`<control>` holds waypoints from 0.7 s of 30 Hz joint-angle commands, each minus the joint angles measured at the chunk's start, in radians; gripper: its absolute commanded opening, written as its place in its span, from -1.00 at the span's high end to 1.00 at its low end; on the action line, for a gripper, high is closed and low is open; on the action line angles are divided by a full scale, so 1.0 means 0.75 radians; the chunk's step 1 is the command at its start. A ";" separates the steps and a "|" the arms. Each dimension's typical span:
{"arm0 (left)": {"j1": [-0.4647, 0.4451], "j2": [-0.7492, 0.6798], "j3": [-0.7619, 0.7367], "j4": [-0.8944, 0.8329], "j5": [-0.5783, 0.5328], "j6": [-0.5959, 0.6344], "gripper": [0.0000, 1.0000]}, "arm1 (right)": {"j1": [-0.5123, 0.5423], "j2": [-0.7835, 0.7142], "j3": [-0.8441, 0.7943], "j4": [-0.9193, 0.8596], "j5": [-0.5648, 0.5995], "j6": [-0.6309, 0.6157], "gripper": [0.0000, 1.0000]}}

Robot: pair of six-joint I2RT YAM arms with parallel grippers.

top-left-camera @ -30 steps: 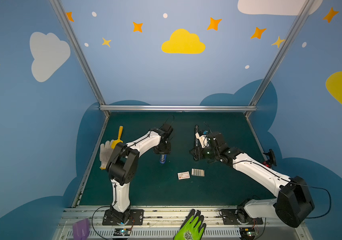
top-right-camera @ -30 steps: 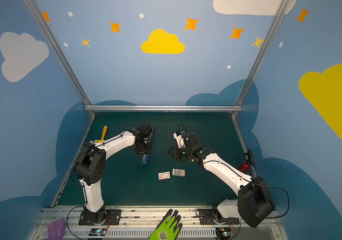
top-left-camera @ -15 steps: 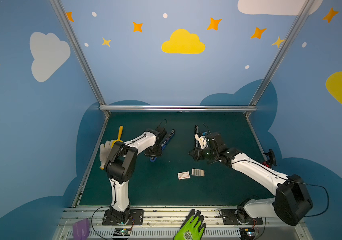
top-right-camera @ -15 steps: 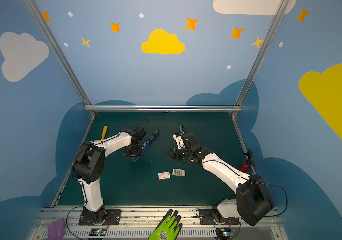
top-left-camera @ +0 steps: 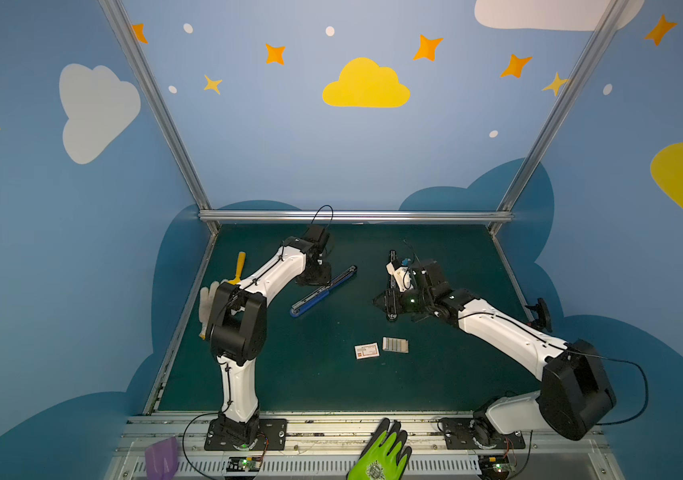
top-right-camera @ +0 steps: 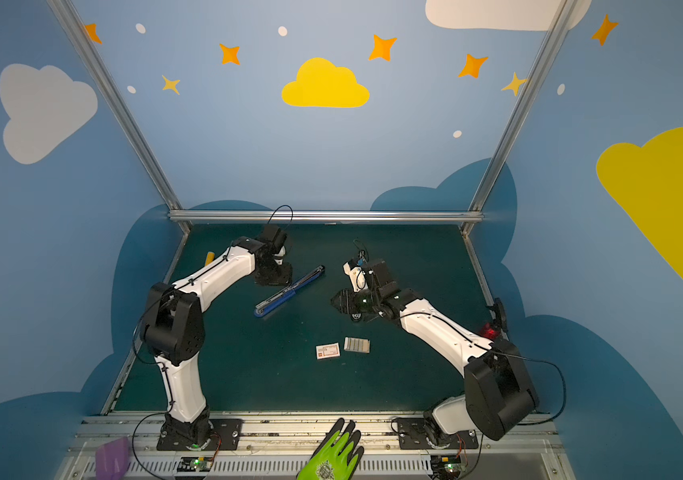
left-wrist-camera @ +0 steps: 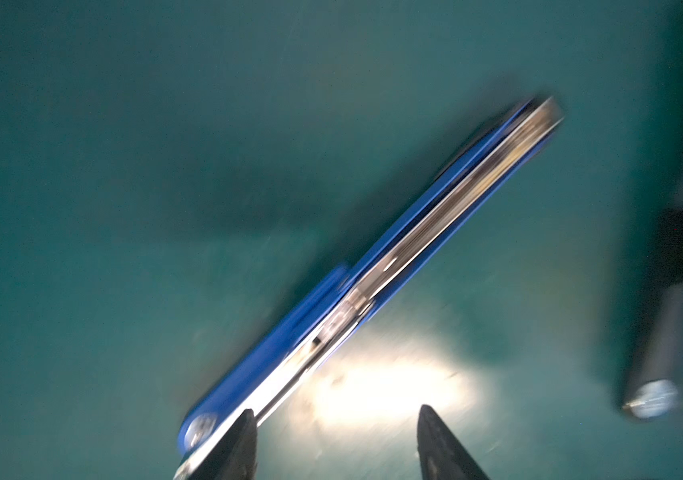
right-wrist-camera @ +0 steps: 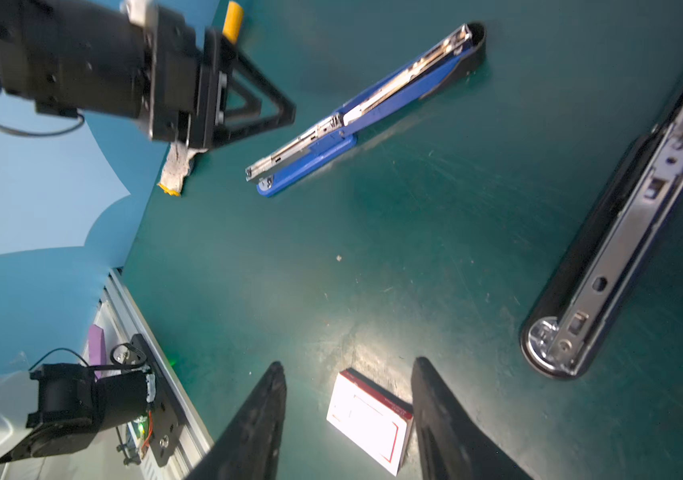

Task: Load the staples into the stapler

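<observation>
The staples (top-left-camera: 395, 345) lie rowed in their pale tray on the green tabletop (top-left-camera: 310, 374), near its front middle and just beside a small white box (top-left-camera: 366, 350). They sit a little in front of the right tool (right-wrist-camera: 348, 361), whose jaws are spread and hold nothing. An opened black stapler (right-wrist-camera: 622, 216) lies beside it. The left tool (left-wrist-camera: 336, 409), also spread and empty, hangs just beside the opened blue stapler (left-wrist-camera: 373, 282), well apart from the staples.

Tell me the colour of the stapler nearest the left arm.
Blue stapler, with silver metal inside; clearest in the right wrist view.
</observation>
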State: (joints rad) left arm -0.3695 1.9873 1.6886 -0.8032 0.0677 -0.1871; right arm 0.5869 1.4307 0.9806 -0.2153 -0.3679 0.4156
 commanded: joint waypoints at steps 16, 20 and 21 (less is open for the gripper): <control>-0.007 0.445 0.372 -0.060 0.148 0.257 -0.18 | -0.096 0.154 0.136 0.005 -0.119 0.022 -0.07; -0.025 0.438 0.316 -0.022 0.164 0.266 -0.04 | -0.113 0.212 0.162 0.029 -0.141 0.034 -0.07; -0.031 0.438 0.308 -0.016 0.169 0.270 -0.01 | -0.117 0.229 0.172 0.035 -0.145 0.041 -0.07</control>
State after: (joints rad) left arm -0.3798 2.3154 1.9419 -0.8150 0.1749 -0.0074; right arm 0.5095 1.5700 1.0721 -0.2085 -0.4515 0.4335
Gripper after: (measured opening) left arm 0.520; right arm 0.534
